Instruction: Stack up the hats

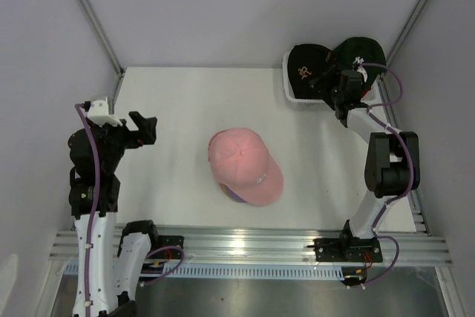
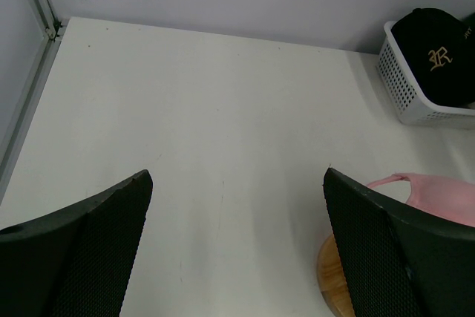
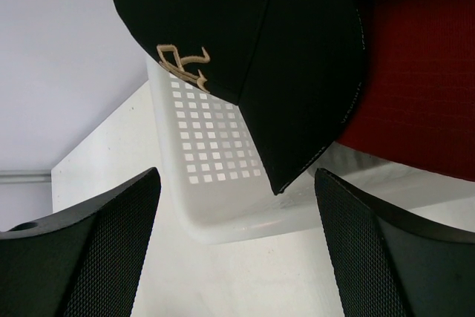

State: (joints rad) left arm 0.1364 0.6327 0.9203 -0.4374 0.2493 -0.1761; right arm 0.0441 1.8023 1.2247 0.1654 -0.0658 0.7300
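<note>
A pink cap (image 1: 241,161) lies at the table's middle, with a sliver of a round wooden stand under its near edge. A black cap (image 1: 308,64) with a gold logo and a dark green cap (image 1: 360,51) sit in the white mesh basket (image 1: 295,100) at the back right. The right wrist view shows the black cap's brim (image 3: 297,109) overhanging the basket's rim, with the red underside of the green cap's brim beside it. My right gripper (image 1: 343,105) (image 3: 237,172) is open just in front of that brim. My left gripper (image 1: 145,128) (image 2: 237,176) is open and empty at the left. No white cap is in view.
The round wooden stand (image 2: 334,276) shows under the pink cap (image 2: 438,191) in the left wrist view. Walls with metal posts close in the table at the back and sides. A metal rail runs along the near edge.
</note>
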